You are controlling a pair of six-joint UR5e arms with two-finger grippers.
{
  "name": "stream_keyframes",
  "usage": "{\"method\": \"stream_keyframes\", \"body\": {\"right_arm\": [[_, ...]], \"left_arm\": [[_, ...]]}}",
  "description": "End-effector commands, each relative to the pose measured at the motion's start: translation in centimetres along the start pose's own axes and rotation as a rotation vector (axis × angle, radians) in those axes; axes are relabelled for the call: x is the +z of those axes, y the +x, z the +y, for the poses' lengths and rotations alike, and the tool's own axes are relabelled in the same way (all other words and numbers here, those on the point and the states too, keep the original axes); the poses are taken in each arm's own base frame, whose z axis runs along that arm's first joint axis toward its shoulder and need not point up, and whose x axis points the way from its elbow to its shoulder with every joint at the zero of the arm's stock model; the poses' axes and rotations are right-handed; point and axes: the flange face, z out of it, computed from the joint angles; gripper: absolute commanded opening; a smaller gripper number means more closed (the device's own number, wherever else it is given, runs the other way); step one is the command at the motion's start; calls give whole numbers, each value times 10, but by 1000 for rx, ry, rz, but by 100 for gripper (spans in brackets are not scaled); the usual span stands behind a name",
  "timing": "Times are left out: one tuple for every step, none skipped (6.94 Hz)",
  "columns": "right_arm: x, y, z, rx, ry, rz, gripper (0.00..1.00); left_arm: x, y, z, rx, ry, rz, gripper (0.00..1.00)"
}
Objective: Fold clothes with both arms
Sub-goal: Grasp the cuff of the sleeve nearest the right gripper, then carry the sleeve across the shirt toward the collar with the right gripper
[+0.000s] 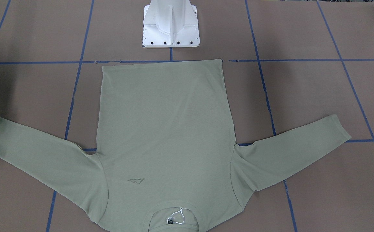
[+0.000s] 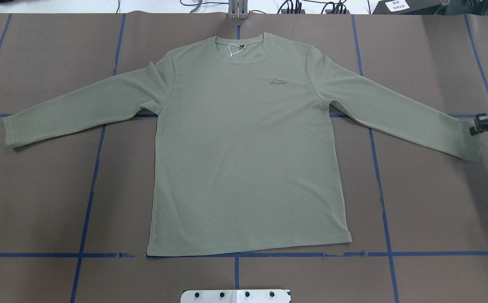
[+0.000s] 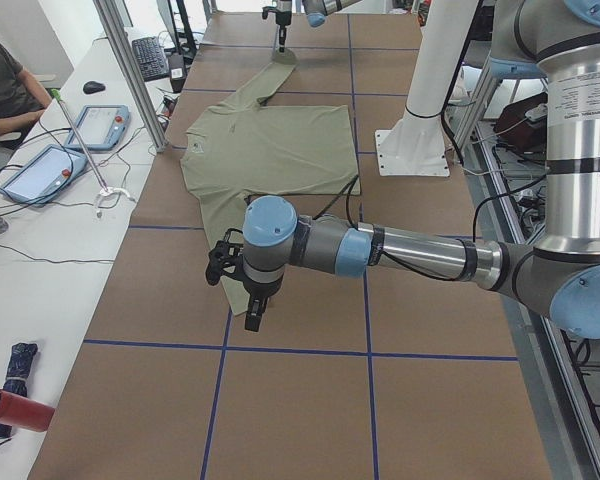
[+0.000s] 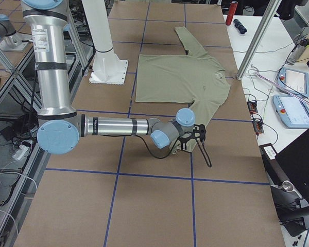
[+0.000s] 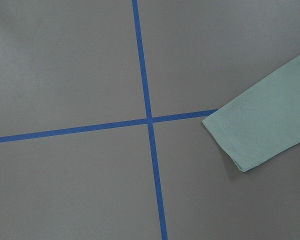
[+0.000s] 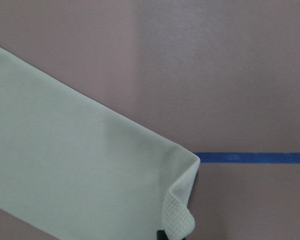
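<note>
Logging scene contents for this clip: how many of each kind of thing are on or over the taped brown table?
Shirt: 1
Robot arms: 2 (left arm, right arm)
White pedestal base: 1
Total: 4

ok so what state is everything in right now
shirt: flat, front up, unfolded, sleeves spread
right end effector: at right-side cuff, shut on the cloth
right-side cuff: corner curled up
left end effector: near left-side cuff, open
left-side cuff: flat
</note>
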Motion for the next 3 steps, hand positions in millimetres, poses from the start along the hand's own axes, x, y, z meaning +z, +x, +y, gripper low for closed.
{"method": "stream_keyframes", "body": {"right_arm": [[-36,-94,0,96,56,-96,0],[-45,-155,-14,171,81,-151,0],[-48,-217,-28,240,105,-196,0]], "left_arm": [[-2,3,-1,6,4,2,100],[-4,3,-1,7,8,1,100],[-4,4,-2,9,8,2,100]]}}
